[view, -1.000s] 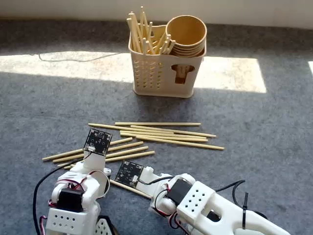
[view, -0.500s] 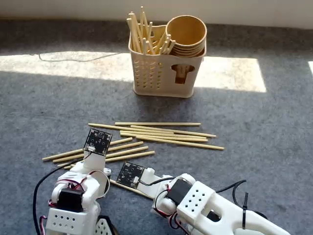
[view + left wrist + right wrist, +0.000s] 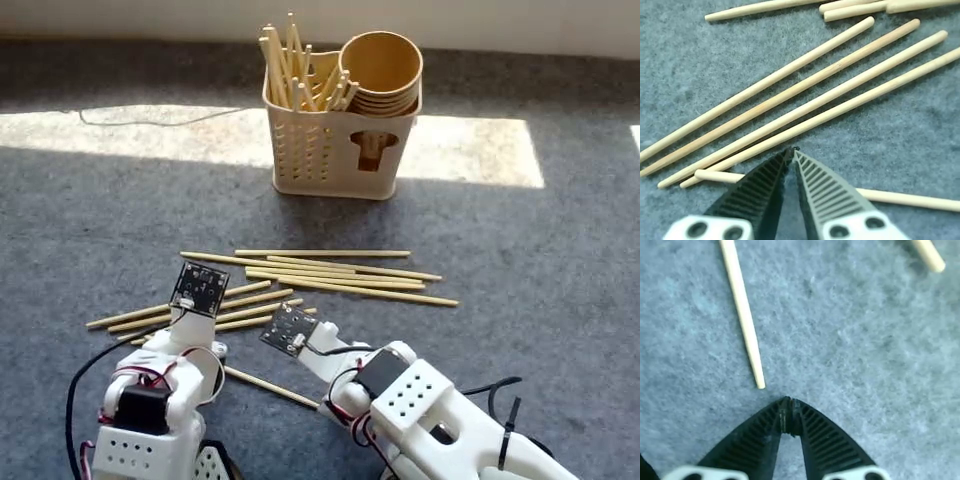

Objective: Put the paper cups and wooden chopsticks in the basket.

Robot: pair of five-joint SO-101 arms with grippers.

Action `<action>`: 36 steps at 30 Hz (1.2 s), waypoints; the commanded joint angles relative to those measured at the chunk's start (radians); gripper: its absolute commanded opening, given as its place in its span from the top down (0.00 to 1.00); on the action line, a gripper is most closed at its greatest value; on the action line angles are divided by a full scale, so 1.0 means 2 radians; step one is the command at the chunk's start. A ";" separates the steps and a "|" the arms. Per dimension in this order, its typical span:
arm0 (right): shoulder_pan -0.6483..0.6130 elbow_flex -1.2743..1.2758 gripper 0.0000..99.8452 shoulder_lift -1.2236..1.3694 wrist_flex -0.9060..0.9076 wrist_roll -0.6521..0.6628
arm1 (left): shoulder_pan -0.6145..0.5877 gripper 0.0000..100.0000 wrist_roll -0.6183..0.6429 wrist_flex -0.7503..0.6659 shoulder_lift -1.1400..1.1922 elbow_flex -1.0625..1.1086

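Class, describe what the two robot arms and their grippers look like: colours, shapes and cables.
The left arm and right arm have white plastic shells with perforated panels, black motors and red and black wires. Each carries a dark square circuit board. The left gripper and right gripper have black, ribbed, pointed fingers on white mounts.

In the cream plastic basket [image 3: 320, 150], tan paper cups [image 3: 381, 62] are stacked right of wooden chopsticks [image 3: 290, 65], loose chopsticks [image 3: 340, 272] scattered in front.

tool [image 3: 792, 152]: tips together, empty | chopsticks [image 3: 805, 107]: diagonal on grey carpet [image 3: 695, 55], beyond tips
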 commanded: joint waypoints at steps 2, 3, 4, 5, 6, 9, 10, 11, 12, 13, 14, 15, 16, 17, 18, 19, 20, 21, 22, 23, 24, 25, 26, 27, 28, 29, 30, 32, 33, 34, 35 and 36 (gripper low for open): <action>0.010 -0.026 1.00 -0.005 0.004 0.005 | -0.025 0.99 -0.004 0.001 -0.006 -0.052; 0.010 -0.027 1.00 -0.005 0.004 0.005 | -0.042 0.99 -0.004 -0.001 -0.006 -0.060; 0.010 -0.028 1.00 -0.005 0.004 0.005 | -0.063 0.99 -0.004 -0.002 -0.006 -0.070; 0.010 -0.028 1.00 -0.005 0.004 0.005 | -0.082 0.99 -0.004 -0.003 -0.006 -0.082; 0.010 -0.029 1.00 -0.005 0.004 0.005 | -0.099 0.99 -0.005 -0.008 -0.006 -0.096; 0.010 -0.030 1.00 -0.005 0.004 0.005 | -0.142 0.99 -0.028 -0.032 -0.006 -0.124; 0.010 -0.030 1.00 -0.005 0.004 0.005 | -0.156 0.99 -0.054 -0.042 -0.006 -0.129; 0.010 -0.030 1.00 -0.005 0.004 0.005 | -0.170 0.99 -0.080 -0.051 -0.006 -0.131; 0.010 -0.030 1.00 -0.005 0.004 0.005 | -0.182 0.99 -0.104 -0.058 -0.006 -0.132; 0.010 -0.030 1.00 -0.005 0.004 0.005 | -0.193 0.99 -0.123 -0.064 -0.006 -0.133; 0.010 -0.030 1.00 -0.005 0.004 0.005 | -0.203 0.99 -0.130 -0.071 -0.006 -0.135; 0.010 -0.030 1.00 -0.005 0.004 0.005 | -0.213 0.99 -0.128 -0.077 -0.006 -0.135; 0.010 -0.030 1.00 -0.005 0.004 0.005 | -0.224 0.99 -0.128 -0.081 -0.006 -0.138; 0.010 -0.030 1.00 -0.005 0.004 0.005 | -0.234 0.99 -0.128 -0.081 -0.002 -0.143; 0.010 -0.030 1.00 -0.005 0.004 0.005 | -0.245 0.99 -0.129 -0.080 -0.002 -0.150; 0.010 -0.030 1.00 -0.005 0.005 0.004 | -0.257 0.99 -0.129 -0.077 -0.002 -0.158; 0.010 -0.030 1.00 -0.005 0.006 0.002 | -0.268 0.99 -0.129 -0.077 -0.002 -0.165; 0.010 -0.031 1.00 -0.005 0.007 0.002 | -0.280 0.99 -0.130 -0.077 -0.001 -0.173; 0.010 -0.031 1.00 -0.005 0.007 0.002 | -0.291 0.99 -0.130 -0.077 -0.001 -0.178; 0.010 -0.032 1.00 -0.005 0.007 0.002 | -0.302 0.99 -0.130 -0.077 -0.001 -0.180; 0.010 -0.035 1.00 -0.004 0.007 0.002 | -0.313 0.99 -0.130 -0.077 -0.001 -0.181; 0.010 -0.043 1.00 0.000 0.010 0.002 | -0.323 0.99 -0.131 -0.077 0.000 -0.178; 0.010 -0.053 0.99 0.000 0.020 0.002 | -0.332 0.99 -0.131 -0.077 0.000 -0.173; 0.010 -0.065 0.99 0.000 0.034 0.002 | -0.341 0.99 -0.131 -0.077 0.000 -0.166; 0.010 -0.080 0.99 0.000 0.049 0.002 | -0.351 0.99 -0.131 -0.077 0.000 -0.158; 0.010 -0.098 0.99 0.000 0.063 0.002 | -0.359 0.98 -0.131 -0.077 0.000 -0.150; 0.010 -0.114 0.99 0.000 0.074 0.002 | -0.369 0.97 -0.131 -0.077 0.000 -0.142; 0.009 -0.143 0.99 0.000 0.091 0.002 | -0.386 0.93 -0.127 -0.077 0.000 -0.129; 0.007 -0.156 0.98 0.001 0.098 0.002 | -0.394 0.92 -0.126 -0.075 0.000 -0.123; 0.007 -0.167 0.96 0.001 0.102 0.002 | -0.401 0.91 -0.117 -0.071 -0.001 -0.117; 0.007 -0.176 0.94 0.001 0.104 0.001 | -0.406 0.91 -0.105 -0.066 -0.001 -0.111; 0.007 -0.184 0.92 0.001 0.104 0.001 | -0.409 0.91 -0.093 -0.062 -0.001 -0.105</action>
